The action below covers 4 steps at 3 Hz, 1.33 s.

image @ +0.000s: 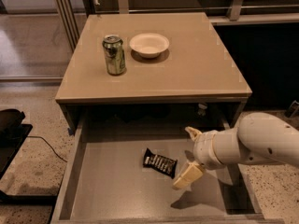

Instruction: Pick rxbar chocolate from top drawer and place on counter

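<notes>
The rxbar chocolate (160, 162), a flat black wrapper with white lettering, lies on the grey bottom of the open top drawer (107, 190), near its middle. My gripper (189, 155) is over the drawer just right of the bar, with its two cream fingers (187, 176) spread open and nothing between them. It does not touch the bar. The tan counter (201, 69) lies above and behind the drawer.
A green can (114, 54) and a white bowl (149, 45) stand on the counter's left-middle part. My white arm (252, 146) comes in from the right over the drawer's right side. A dark object with a cable (14, 129) lies on the floor at the left.
</notes>
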Each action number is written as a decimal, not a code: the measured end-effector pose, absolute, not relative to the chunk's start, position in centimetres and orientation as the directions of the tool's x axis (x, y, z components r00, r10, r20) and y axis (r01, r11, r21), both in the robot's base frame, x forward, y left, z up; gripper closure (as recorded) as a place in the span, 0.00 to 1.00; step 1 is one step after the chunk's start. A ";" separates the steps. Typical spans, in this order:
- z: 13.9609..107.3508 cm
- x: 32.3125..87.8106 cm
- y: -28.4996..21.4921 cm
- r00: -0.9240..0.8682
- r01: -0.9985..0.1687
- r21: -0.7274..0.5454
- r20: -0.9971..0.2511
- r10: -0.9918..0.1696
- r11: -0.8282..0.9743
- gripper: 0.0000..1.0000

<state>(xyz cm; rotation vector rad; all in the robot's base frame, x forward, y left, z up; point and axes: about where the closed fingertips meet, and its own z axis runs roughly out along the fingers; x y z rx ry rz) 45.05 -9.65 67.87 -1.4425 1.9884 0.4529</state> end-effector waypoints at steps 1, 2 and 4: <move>65.0 45.1 -9.1 -0.238 -0.922 -0.079 -0.658 -0.715 0.380 0.00; 62.2 45.8 -8.7 -0.280 -0.901 -0.075 -0.649 -0.707 0.426 0.00; 58.9 46.8 -7.9 -0.319 -0.883 -0.054 -0.658 -0.682 0.466 0.00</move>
